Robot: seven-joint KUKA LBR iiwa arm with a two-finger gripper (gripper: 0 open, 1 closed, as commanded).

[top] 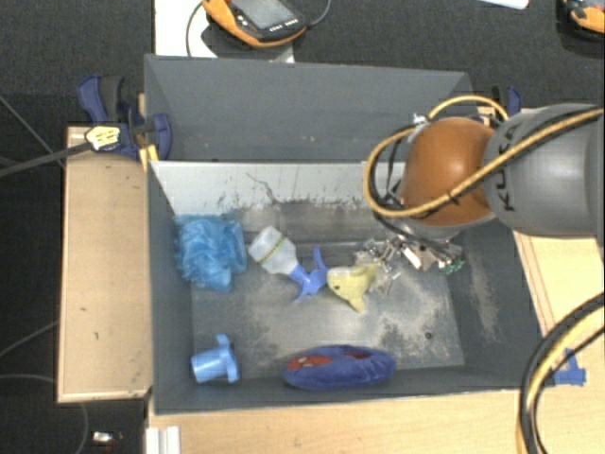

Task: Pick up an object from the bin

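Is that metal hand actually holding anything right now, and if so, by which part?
It cannot be told. The hand sits against the right end of a pale yellow lump in the middle of the bin, but a grip isn't visible.

- Likely a robotics lab: a robot arm with looped cables reaches over a grey metal bin.
- At 12 o'clock, an orange-and-black handheld device, cabled, lies on white paper; a second device sits at 1 o'clock.

No legible txt or nos.; dark lettering on grey arm partly hidden, can't be read
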